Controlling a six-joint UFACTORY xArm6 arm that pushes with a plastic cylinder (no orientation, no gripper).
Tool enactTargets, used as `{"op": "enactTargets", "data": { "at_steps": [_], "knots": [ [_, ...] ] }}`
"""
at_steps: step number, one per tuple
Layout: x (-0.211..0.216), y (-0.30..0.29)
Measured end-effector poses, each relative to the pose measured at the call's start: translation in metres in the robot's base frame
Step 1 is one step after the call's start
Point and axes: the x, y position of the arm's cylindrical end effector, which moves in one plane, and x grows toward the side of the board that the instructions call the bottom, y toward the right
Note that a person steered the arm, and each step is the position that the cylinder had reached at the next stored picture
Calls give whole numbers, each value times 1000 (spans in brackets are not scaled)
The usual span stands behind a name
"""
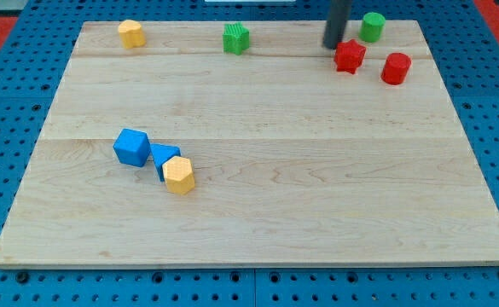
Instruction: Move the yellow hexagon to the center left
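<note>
The yellow hexagon (179, 175) lies on the wooden board (266, 196) at the view's lower left. It touches a blue triangular block (163, 157), which sits next to a blue cube (131, 147). My tip (331, 46) is far off at the view's top right, just left of a red star (349, 56) and close to touching it. The rod rises out of the view's top edge.
A second yellow block (130, 33) sits at the top left corner. A green block (236, 38) is at the top middle. A green cylinder (372, 26) and a red cylinder (395, 68) stand at the top right near the star.
</note>
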Motion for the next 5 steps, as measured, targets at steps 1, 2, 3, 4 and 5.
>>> {"op": "enactTargets", "data": {
  "at_steps": [1,2,3,4,5],
  "knots": [
    [64,-48],
    [149,-77],
    [234,-107],
    [300,-143],
    [301,-198]
  ]
}}
